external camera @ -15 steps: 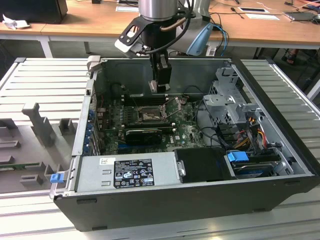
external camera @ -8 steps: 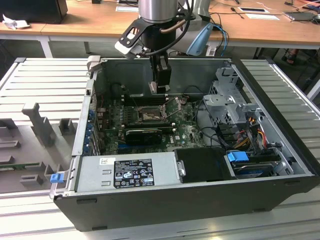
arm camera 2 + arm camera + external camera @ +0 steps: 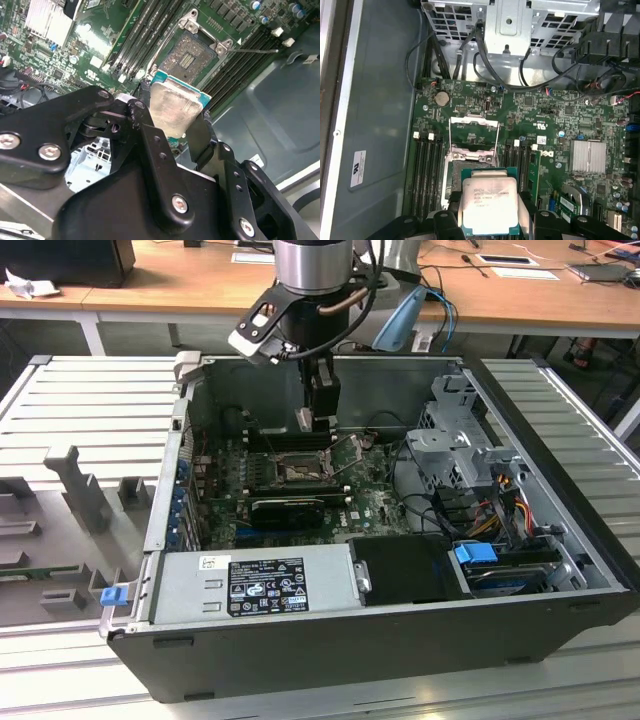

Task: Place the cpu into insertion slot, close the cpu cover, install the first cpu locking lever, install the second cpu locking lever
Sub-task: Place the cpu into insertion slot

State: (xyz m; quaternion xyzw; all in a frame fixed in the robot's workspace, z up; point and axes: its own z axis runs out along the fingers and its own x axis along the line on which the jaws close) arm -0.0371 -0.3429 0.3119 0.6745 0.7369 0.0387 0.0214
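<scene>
My gripper (image 3: 318, 420) hangs inside the open computer case, shut on the cpu (image 3: 305, 420), a flat square chip with a pale metal top. In both wrist views the cpu (image 3: 487, 200) (image 3: 172, 107) sits clamped between the black fingers (image 3: 446, 220) (image 3: 150, 135), a little above the green board. The insertion slot (image 3: 187, 57) (image 3: 451, 177) (image 3: 298, 472) lies open just beyond and below the chip, which partly covers it in the first wrist view. The cpu cover (image 3: 474, 131) stands flipped up at the slot's right edge in the exterior view.
Black memory slots (image 3: 427, 172) flank the socket on both sides. A finned silver heatsink (image 3: 588, 156) sits on the board, and a drive cage (image 3: 455, 445) with loose cables (image 3: 520, 75) stands close by. The power supply (image 3: 255, 580) fills the case's near side.
</scene>
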